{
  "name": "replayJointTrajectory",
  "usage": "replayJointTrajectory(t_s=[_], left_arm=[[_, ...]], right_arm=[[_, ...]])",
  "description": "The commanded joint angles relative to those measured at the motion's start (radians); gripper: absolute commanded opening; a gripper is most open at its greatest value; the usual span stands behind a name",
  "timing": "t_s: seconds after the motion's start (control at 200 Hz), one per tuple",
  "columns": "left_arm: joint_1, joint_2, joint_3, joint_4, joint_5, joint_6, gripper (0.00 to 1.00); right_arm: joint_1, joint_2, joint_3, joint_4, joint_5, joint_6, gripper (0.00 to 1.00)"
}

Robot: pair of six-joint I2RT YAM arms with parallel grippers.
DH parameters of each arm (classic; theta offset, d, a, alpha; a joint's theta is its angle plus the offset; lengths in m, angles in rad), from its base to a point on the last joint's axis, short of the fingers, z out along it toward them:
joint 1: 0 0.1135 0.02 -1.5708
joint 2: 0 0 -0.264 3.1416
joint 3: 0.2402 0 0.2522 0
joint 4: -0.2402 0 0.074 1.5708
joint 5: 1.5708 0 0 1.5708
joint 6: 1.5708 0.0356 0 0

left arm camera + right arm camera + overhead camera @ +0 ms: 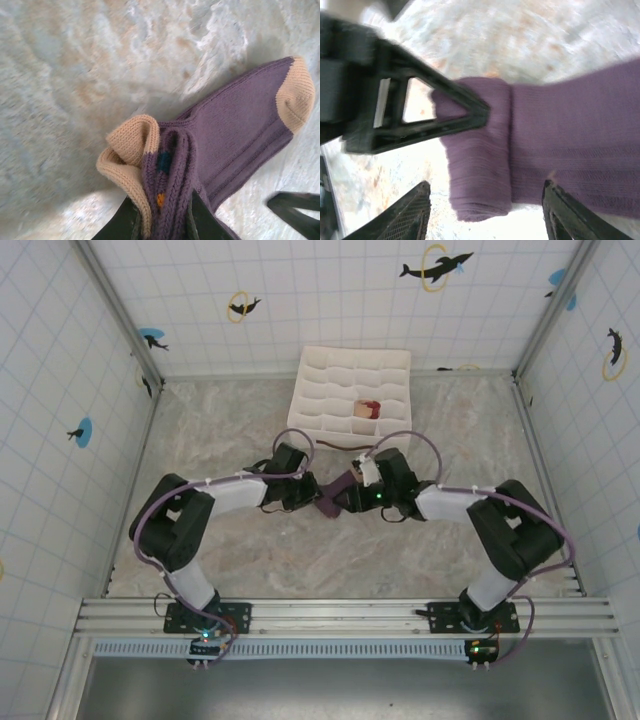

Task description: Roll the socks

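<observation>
Marbled bench (pixel 230 440), just in front of the organiser box (pixel 335 370), holds your purple sock (pixel 235 117): limp, light knit, apt to unroll, so grip across the whole roll, where your left tool (pixel 162 210) pinches it and your right tool (pixel 485 192) gapes wide astride.

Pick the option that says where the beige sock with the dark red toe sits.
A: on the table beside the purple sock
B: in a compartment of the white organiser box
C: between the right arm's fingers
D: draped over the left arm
B: the beige sock lies bundled in one compartment of the white organiser box at the far side of the table, apart from the purple sock between the two arms.
</observation>
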Motion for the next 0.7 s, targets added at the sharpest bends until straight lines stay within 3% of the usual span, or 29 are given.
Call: replayJointTrajectory(t_s=[0.0, 0.205, 0.355, 0.455, 0.696], left_arm=[[0.000, -0.045, -0.031, -0.145, -0.028, 0.029, 0.06], [0.000, -0.096, -0.070, -0.190, -0.008, 0.028, 0.08], [0.000, -0.127, -0.101, -0.191, -0.007, 0.020, 0.10], [0.000, -0.138, -0.117, -0.189, -0.010, 0.016, 0.10], [0.000, -0.138, -0.125, -0.176, -0.002, 0.014, 0.11]], right_arm=[[0.112, -0.069, -0.017, -0.082, 0.257, -0.184, 0.65], [0.342, -0.052, 0.020, -0.077, 0.609, -0.330, 0.70], [0.453, 0.016, 0.035, -0.019, 0.808, -0.388, 0.70], [0.485, 0.064, 0.050, 0.006, 0.860, -0.412, 0.69], [0.492, 0.134, 0.060, 0.063, 0.831, -0.393, 0.64]])
